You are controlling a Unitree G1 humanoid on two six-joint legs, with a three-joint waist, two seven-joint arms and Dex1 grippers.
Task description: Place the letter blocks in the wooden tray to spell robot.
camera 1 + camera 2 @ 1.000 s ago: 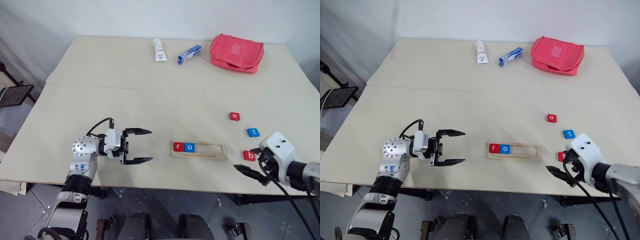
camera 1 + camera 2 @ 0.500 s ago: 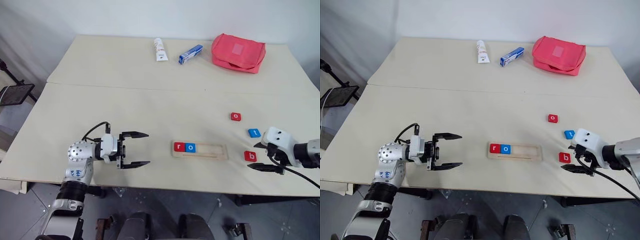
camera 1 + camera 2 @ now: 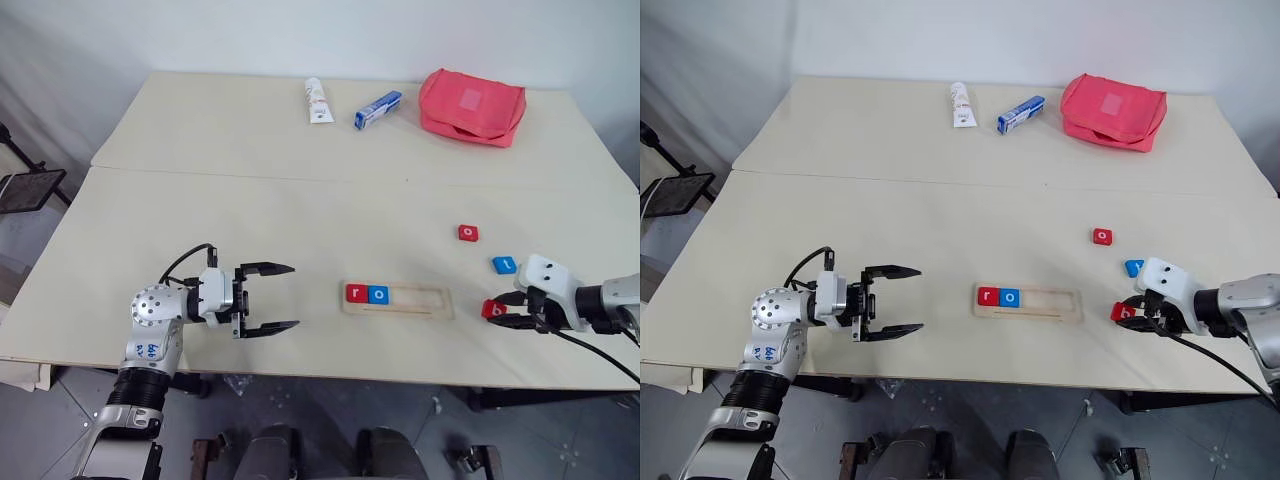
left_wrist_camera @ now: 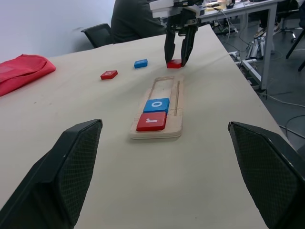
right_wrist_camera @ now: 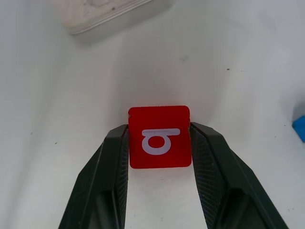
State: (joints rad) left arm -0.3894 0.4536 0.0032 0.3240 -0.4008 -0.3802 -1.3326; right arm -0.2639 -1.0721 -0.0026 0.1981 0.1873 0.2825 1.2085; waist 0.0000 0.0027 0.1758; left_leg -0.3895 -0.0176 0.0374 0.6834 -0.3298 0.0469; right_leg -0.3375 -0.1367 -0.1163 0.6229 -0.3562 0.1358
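The right hand point(image 5: 159, 191) is reaching low over the table point(image 3: 250, 210) at about 4 o'clock, its fingers point(image 5: 112, 176) pressing both sides of the red "b" block point(image 5: 159, 137), which is lying flat on the table just right of the wooden tray point(image 3: 420, 300). The left hand point(image 3: 272, 298) is hovering level at 8 o'clock, pointing toward the tray with its fingers spread wide and holding nothing. The tray is sitting near the front edge at 6 o'clock, carrying the red "r" block point(image 3: 356, 293) and blue "o" block point(image 3: 378, 294) at its left end. The red "o" block point(image 3: 468, 232) and blue "t" block point(image 3: 504, 264) are lying loose at 3 o'clock.
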